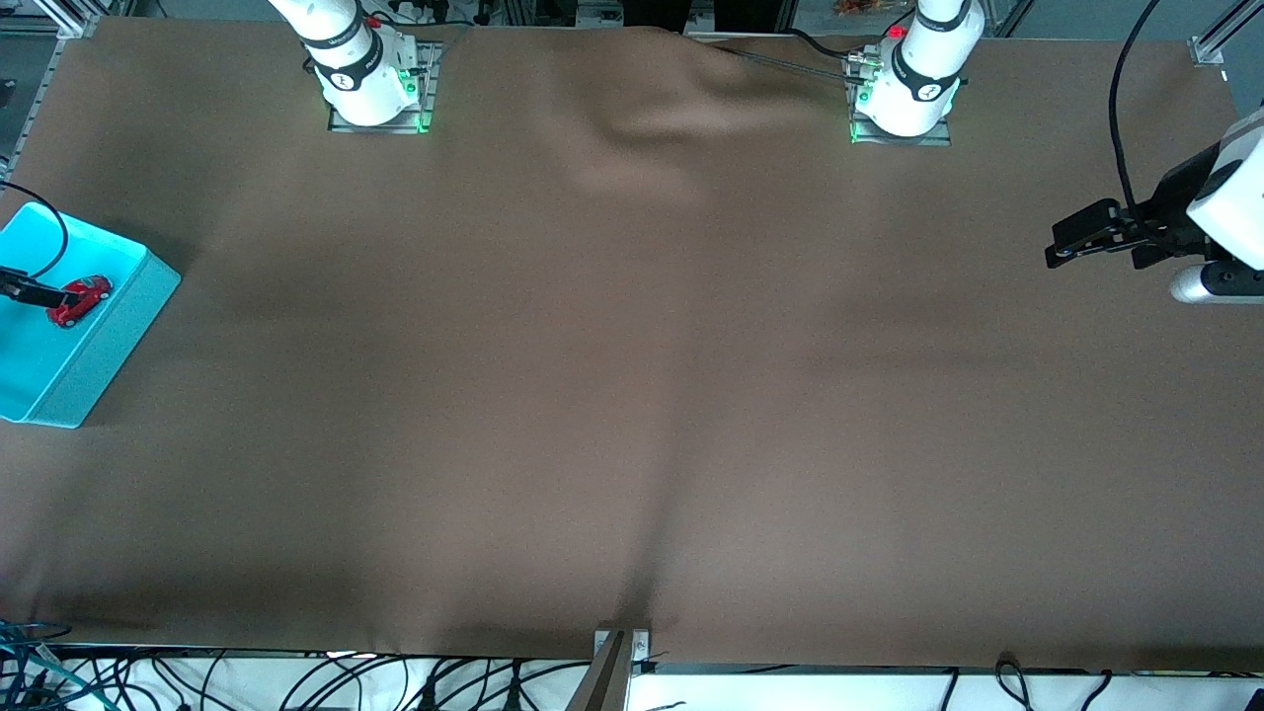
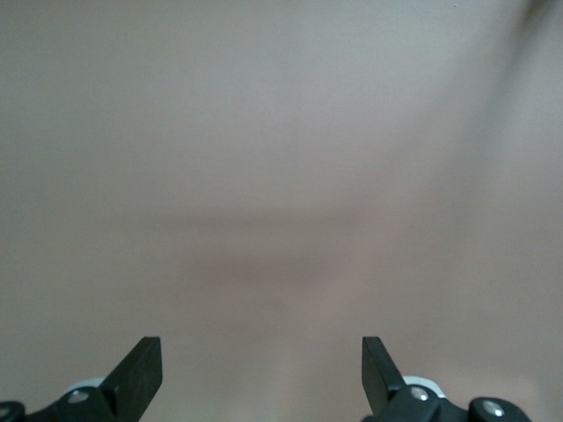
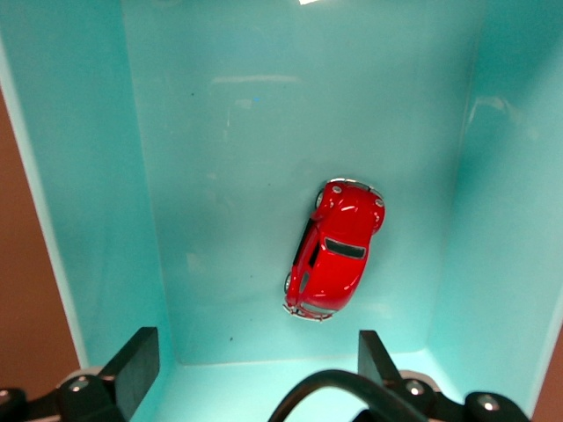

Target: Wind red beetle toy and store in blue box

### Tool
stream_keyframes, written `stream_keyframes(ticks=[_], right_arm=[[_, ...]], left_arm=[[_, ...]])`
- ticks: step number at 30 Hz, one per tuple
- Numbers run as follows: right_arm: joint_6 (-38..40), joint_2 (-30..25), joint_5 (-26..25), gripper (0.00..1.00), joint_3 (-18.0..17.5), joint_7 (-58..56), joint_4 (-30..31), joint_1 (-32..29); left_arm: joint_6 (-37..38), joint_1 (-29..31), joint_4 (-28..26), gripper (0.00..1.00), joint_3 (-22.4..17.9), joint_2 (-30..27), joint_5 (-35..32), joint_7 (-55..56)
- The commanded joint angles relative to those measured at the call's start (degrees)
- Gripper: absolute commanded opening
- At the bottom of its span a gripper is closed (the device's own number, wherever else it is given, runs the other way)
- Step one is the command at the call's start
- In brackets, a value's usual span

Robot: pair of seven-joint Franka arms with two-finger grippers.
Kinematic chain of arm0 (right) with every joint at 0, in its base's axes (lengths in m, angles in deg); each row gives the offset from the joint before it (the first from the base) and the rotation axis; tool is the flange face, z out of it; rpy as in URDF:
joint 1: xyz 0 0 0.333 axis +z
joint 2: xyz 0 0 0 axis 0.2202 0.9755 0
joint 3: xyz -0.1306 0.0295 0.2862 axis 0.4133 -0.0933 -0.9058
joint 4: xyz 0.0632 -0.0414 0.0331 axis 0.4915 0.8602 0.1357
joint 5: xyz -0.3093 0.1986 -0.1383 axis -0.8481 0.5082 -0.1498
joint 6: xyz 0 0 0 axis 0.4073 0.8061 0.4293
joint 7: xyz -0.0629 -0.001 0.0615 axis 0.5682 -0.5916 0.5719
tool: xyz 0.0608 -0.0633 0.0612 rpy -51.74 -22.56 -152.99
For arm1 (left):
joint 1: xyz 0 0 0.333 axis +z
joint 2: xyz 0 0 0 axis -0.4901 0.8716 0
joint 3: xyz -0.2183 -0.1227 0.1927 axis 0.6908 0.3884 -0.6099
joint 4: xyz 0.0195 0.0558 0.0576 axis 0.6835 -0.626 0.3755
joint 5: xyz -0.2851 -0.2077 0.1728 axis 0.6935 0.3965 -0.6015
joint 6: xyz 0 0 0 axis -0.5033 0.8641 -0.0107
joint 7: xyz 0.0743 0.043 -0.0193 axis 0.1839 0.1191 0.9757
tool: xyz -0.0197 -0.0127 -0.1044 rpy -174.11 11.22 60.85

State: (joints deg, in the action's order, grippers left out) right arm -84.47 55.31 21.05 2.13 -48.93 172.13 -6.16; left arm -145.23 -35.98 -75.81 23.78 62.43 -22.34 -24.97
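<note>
Right wrist view: red beetle toy (image 3: 337, 249) below open right tool (image 3: 255, 369).

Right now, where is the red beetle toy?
The red beetle toy lies on the floor of the blue box, at the right arm's end of the table, under the open right claw.

Red beetle toy (image 3: 337, 250): glossy red body, dark windows, silvery bumpers. Blue box (image 1: 118, 316): plain turquoise, unpatterned, paler floor inside. Tablecloth (image 1: 632, 395): uniform brown. Left gripper (image 1: 1084, 235) and right gripper (image 3: 255, 369): black fingers; arm housings white.
</note>
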Motion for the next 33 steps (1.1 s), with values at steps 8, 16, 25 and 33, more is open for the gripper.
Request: stream_keyframes(ticks=[8,16,25,33], right_arm=[[9.1,-5.4,-3.7,1.0,-2.8,0.3,-1.4,-0.3],[13.9,-9.2,-7.2,1.0,-6.3,1.0,-1.7,0.1],[19.8,-13.9,-7.3,1.0,-8.8,1.0,-1.5,0.9],[24.4,-18.1,-7.5,1.0,-8.9,1.0,-1.5,4.2]], left_arm=[[0.7,-0.2,0.2,1.0,-0.5,-0.4,1.1,-1.1],[0.7,-0.2,0.2,1.0,-0.5,-0.4,1.0,-1.1],[0.7,-0.2,0.2,1.0,-0.5,-0.4,1.0,-1.1],[0.7,-0.2,0.2,1.0,-0.5,-0.3,1.1,-1.1]])
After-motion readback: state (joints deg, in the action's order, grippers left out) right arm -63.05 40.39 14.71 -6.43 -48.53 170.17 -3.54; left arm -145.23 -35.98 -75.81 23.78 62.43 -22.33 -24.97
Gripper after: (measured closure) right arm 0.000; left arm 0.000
